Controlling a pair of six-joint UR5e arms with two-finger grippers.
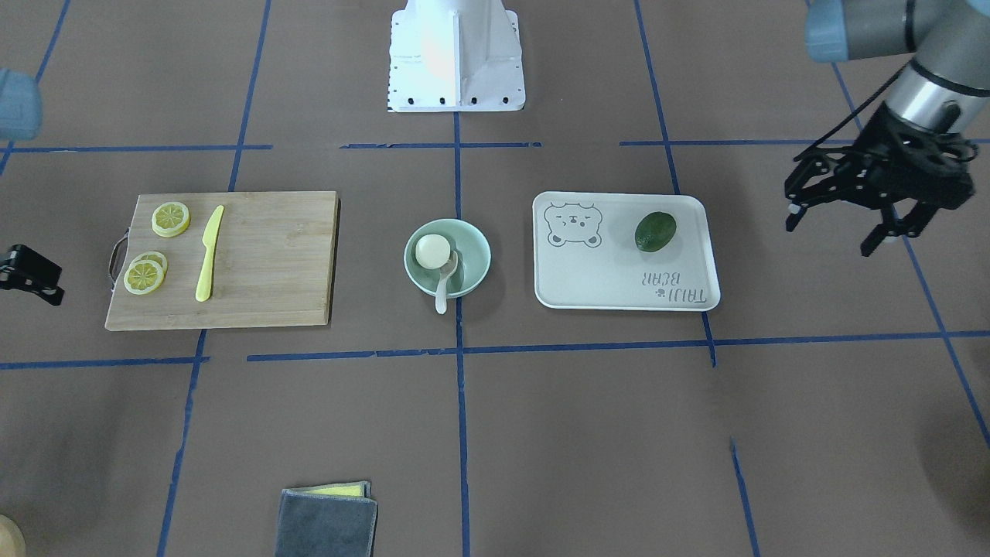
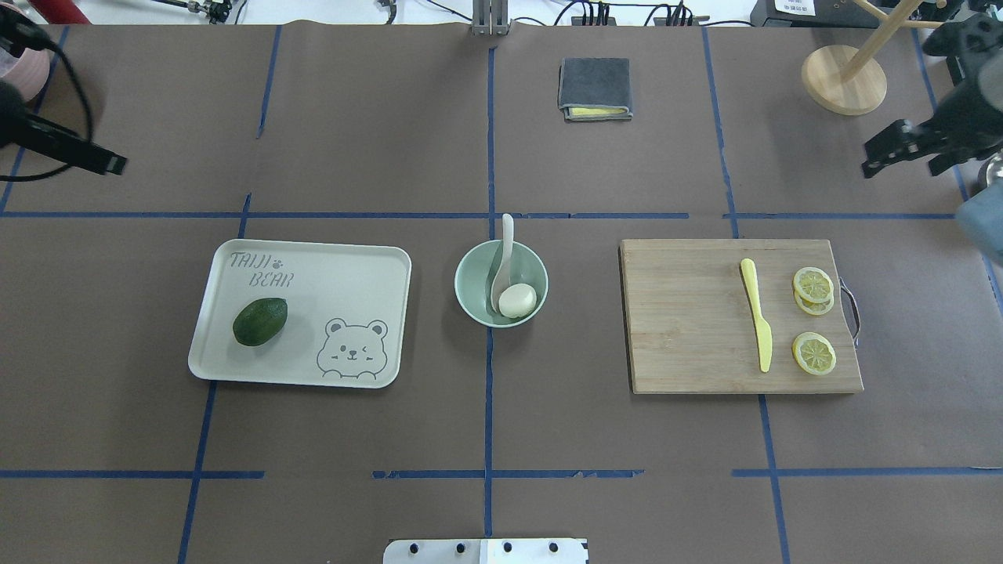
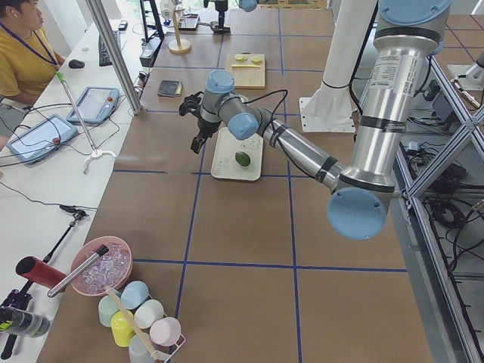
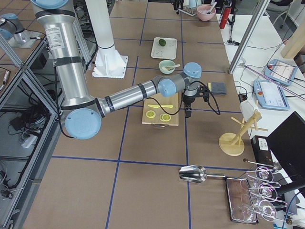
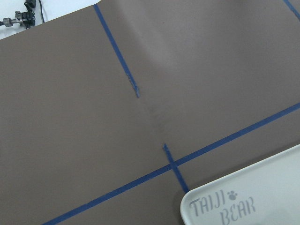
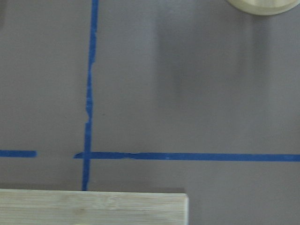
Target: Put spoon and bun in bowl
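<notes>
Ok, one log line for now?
bun in bowl | spoon in bowl | left end effector open, empty | right end effector open, empty

The bowl (image 2: 531, 266) is mint-green, bun (image 2: 517, 301) cream-white, spoon (image 2: 507, 235) pale beige, tray (image 2: 329, 282) white, bear-printed.

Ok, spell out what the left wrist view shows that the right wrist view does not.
Only the left wrist: a corner of the white tray, lettered TAIJI BEAR. Only the right wrist: an edge of the wooden cutting board and a sliver of a pale round thing at the top. Both: brown table crossed by blue tape.
</notes>
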